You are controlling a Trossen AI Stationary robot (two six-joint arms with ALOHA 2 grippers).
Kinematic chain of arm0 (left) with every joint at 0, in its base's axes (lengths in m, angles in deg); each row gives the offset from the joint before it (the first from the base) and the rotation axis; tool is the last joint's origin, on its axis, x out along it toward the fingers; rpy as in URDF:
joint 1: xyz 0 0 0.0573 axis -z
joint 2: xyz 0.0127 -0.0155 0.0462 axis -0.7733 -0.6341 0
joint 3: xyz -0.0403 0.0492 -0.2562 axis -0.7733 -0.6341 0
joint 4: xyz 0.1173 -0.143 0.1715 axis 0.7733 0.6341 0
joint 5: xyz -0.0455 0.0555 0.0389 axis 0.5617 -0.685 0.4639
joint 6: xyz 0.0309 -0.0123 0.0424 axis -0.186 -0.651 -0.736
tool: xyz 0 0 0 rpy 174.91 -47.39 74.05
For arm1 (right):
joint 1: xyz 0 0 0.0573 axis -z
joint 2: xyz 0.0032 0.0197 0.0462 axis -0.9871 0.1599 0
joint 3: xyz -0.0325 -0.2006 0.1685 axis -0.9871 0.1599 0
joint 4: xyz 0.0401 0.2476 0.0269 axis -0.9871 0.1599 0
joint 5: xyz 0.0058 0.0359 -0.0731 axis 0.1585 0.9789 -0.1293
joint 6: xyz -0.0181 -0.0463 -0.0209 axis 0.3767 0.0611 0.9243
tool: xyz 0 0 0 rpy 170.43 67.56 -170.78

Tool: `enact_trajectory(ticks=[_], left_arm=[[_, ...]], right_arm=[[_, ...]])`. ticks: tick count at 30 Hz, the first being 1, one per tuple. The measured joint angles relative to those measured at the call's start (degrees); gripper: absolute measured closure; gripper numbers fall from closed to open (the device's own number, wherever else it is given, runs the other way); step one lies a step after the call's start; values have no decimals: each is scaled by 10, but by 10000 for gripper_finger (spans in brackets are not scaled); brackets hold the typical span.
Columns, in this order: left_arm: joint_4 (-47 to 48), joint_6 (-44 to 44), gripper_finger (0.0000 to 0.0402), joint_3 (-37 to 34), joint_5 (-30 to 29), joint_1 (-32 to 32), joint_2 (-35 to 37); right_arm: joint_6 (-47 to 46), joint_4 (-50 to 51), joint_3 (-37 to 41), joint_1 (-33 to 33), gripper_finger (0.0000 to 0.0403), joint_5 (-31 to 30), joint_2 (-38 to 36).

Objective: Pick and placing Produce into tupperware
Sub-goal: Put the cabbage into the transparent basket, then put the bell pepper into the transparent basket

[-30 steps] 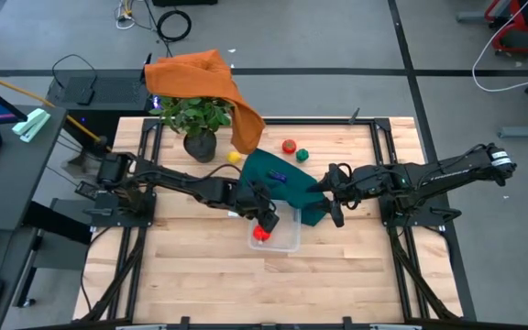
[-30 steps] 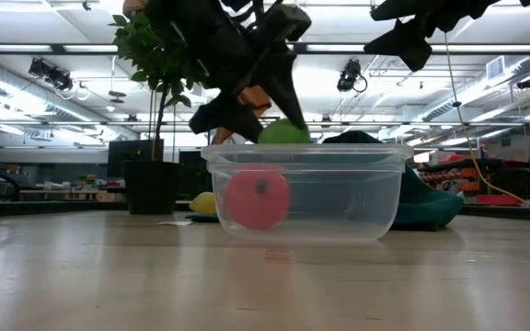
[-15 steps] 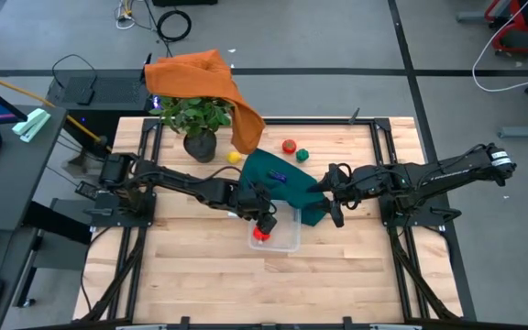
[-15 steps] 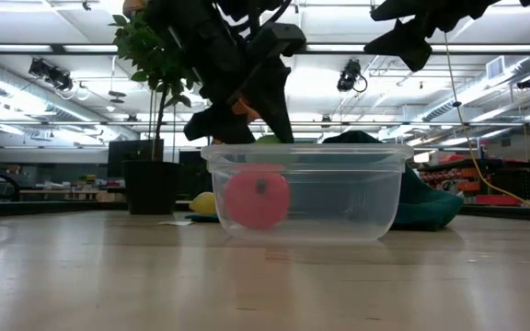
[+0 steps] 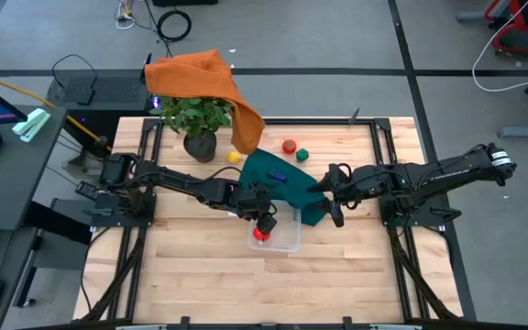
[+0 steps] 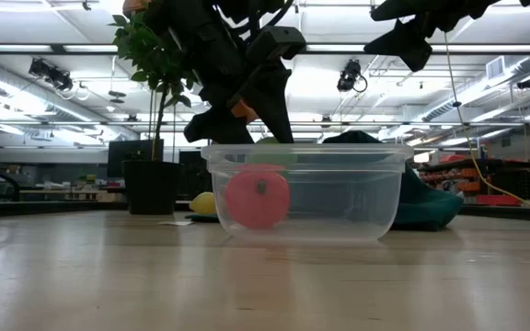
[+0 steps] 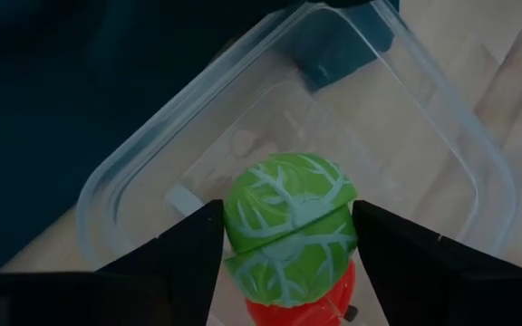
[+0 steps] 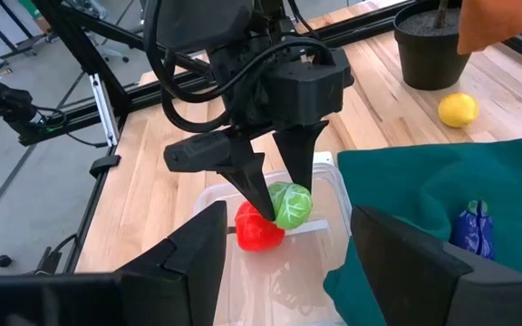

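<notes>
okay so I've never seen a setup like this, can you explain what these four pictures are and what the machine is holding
It is a robot with two dark arms at a wooden table, filmed by four cameras at once: one overhead, one at table height, one on each wrist.

The left gripper is opening its jaws to release a green toy cabbage into a clear plastic container. A red toy fruit already lies inside it.

The right gripper waits with its jaws open above a dark green cloth, which has a small blue item on it.

Also on the table: a potted plant with an orange cloth draped over it, a yellow toy lemon, and small red and green toys.
</notes>
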Motion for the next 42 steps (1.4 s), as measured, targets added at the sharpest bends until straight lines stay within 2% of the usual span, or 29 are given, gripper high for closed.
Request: enact_trajectory(ticks=[16, 28, 34, 42], left_arm=[[3, 5, 135, 0, 0, 1, 0], [3, 20, 141, 0, 0, 7, 11], [19, 58, 155, 0, -101, 36, 39], [69, 135, 178, 0, -237, 110, 78]], right_arm=[[-3, 0, 0, 0, 202, 0, 0], [-9, 8, 0, 0, 202, 0, -12], [-25, 58, 0, 1, 202, -17, -57], [-49, 144, 0, 1, 202, -48, -134]])
